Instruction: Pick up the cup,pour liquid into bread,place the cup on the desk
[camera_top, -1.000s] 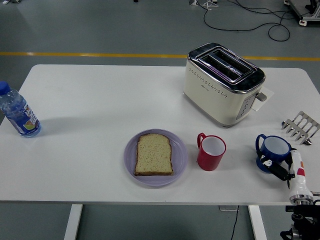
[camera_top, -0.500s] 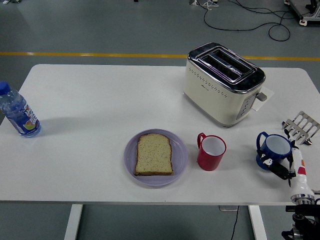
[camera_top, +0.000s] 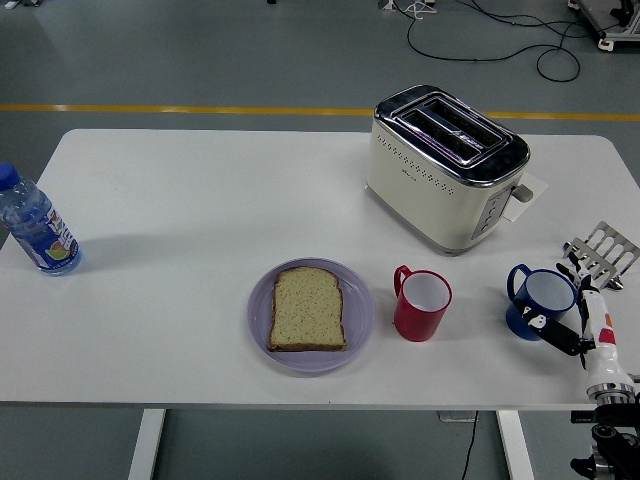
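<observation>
1. The blue cup (camera_top: 540, 302) has shifted slightly up and left, lower right of frame.
2. Right hand (camera_top: 575, 325) fingers grip it — bread (camera_top: 309, 309) lies centre-bottom, on a purple plate (camera_top: 358, 330).

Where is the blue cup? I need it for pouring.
In the head view, the blue cup stands near the table's right edge, right of the red cup, with the right hand at it.

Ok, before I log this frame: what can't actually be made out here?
Head view only:
- Right hand: its fingers lie against the blue cup, too small to confirm a closed grasp.
- Blue cup and red cup: contents not discernible from this angle.
- Left hand: out of frame.
- Water bottle label: print too small.
</observation>
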